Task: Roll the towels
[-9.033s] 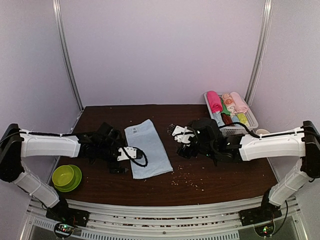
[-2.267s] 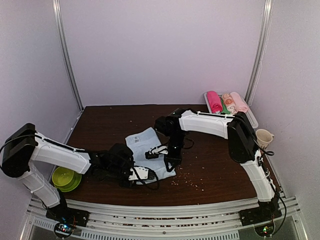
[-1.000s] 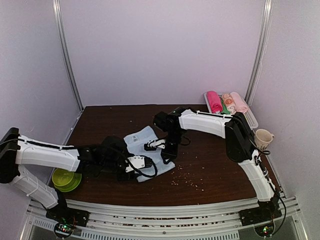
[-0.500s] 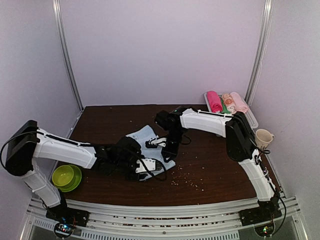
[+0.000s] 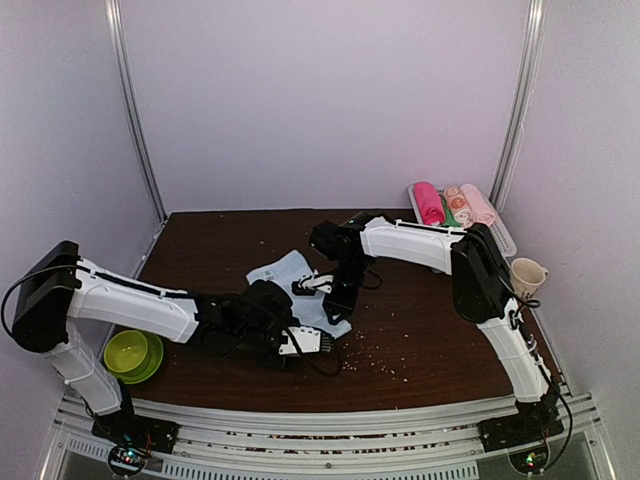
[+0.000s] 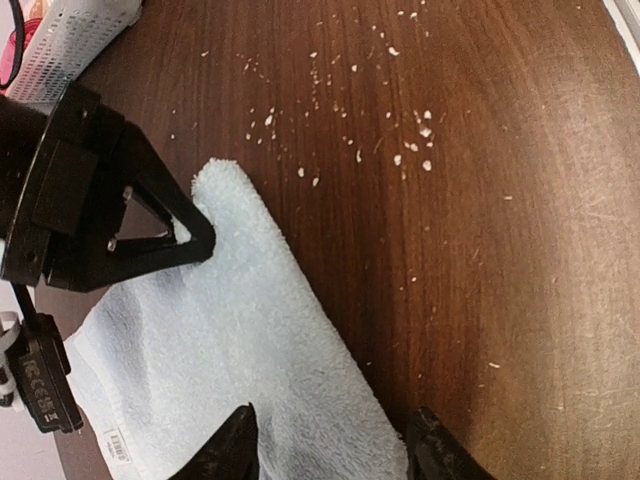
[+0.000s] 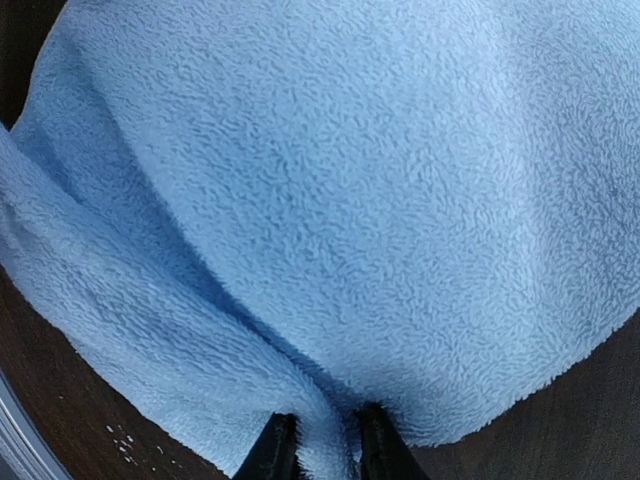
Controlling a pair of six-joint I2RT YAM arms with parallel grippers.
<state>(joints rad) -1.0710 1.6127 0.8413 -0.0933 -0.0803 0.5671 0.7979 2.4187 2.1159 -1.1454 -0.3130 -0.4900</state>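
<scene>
The light blue towel [image 5: 288,276] lies rumpled and partly folded over at mid-table. My left gripper [image 5: 318,342] is at its near right end. In the left wrist view the jaws [image 6: 335,450] are part open over the thick folded edge of the towel [image 6: 230,350], not yet gripping it. My right gripper [image 5: 338,296] comes down onto the towel's right side and in its wrist view [image 7: 322,440] pinches a raised fold of the towel [image 7: 340,200]. A magenta-pink towel [image 5: 428,203] lies rolled in the white basket [image 5: 500,240].
A green bowl [image 5: 133,355] sits at the near left. A beige cup [image 5: 527,274] stands by the right edge. Other small rolls fill the basket [image 6: 70,30]. Pale crumbs [image 5: 375,355] are scattered on the dark wood right of the towel.
My left gripper has moved right along the towel's near edge, and the towel looks narrower and more bunched. The right gripper has come down onto the towel's right side.
</scene>
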